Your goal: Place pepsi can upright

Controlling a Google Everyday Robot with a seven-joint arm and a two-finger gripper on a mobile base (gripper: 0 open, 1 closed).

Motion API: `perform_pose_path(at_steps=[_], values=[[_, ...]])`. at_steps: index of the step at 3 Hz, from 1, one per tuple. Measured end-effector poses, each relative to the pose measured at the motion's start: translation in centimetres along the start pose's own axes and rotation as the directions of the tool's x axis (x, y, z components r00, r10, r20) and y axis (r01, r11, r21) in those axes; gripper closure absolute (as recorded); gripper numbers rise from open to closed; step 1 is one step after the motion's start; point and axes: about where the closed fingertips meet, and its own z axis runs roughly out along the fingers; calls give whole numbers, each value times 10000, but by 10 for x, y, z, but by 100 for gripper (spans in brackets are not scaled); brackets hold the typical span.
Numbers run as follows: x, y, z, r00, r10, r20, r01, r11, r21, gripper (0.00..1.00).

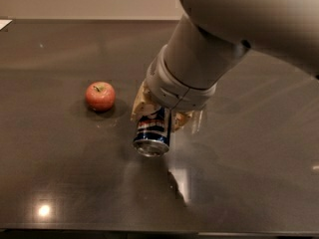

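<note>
- the can (152, 131) hangs tilted over the middle of the worktop (239, 183), silver end pointing toward 6 o'clock and down.
- its long axis slants up into the tool (162, 114), which is clenched on its far half from 12 o'clock.
- that axis probably needs swinging vertical before release.
- an apple (100, 95) sits apart at 10 o'clock.

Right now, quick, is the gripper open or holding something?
Gripper: closed on the pepsi can, held tilted over the dark table, right of the apple.
</note>
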Motion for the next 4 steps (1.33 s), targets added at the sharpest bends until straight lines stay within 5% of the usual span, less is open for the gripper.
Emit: perform_pose_path(at_steps=[2, 3, 4], values=[[-3, -9, -7, 9992, -381, -122, 383, 9991, 154, 100], [0, -11, -9, 9927, -1007, -662, 998, 9949, -168, 100], [9, -11, -7, 9711, -1968, -1351, 1915, 9802, -510, 100]])
